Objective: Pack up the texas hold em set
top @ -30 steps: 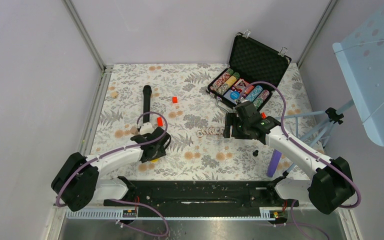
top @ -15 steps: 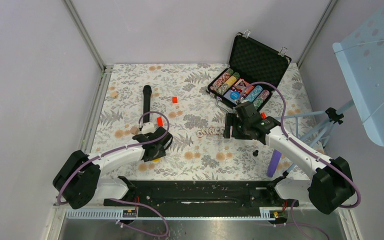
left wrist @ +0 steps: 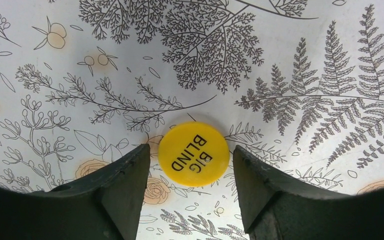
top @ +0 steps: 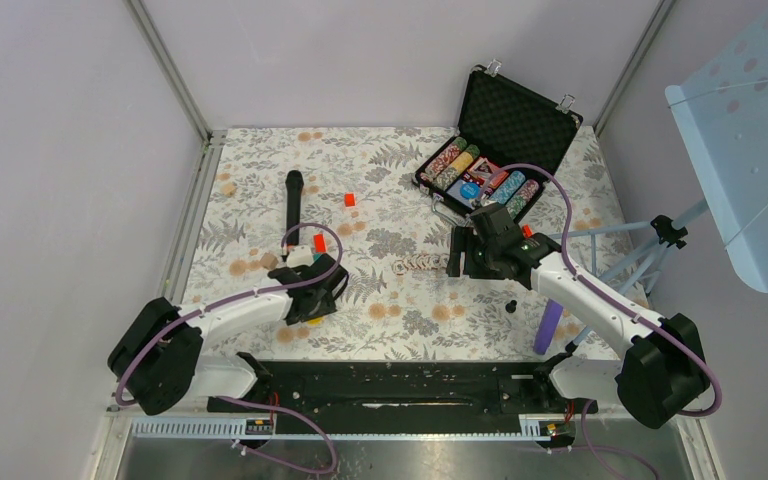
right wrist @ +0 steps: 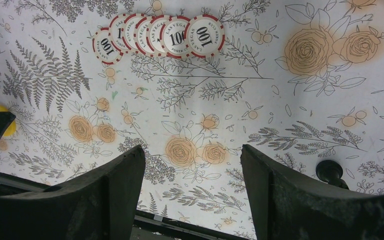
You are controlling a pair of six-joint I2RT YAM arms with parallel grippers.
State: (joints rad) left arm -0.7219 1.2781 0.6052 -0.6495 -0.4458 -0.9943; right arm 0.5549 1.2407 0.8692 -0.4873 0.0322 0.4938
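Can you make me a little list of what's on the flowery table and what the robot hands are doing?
Case: black briefcase, open, lid up, far right, partly packed
Loose chips: red-and-white chips, overlapping in a row
Button: yellow BIG BLIND button, lying flat
Left gripper: open, one finger on either side of the button
Right gripper: open, empty, loose chips just ahead of it

Bright, even light; soft shadows; sharp, wide-angle views.

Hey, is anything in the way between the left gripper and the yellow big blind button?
Nothing visible. The big blind button lies flat on the tablecloth, between the open jaws of the left gripper, with bare cloth on both sides.
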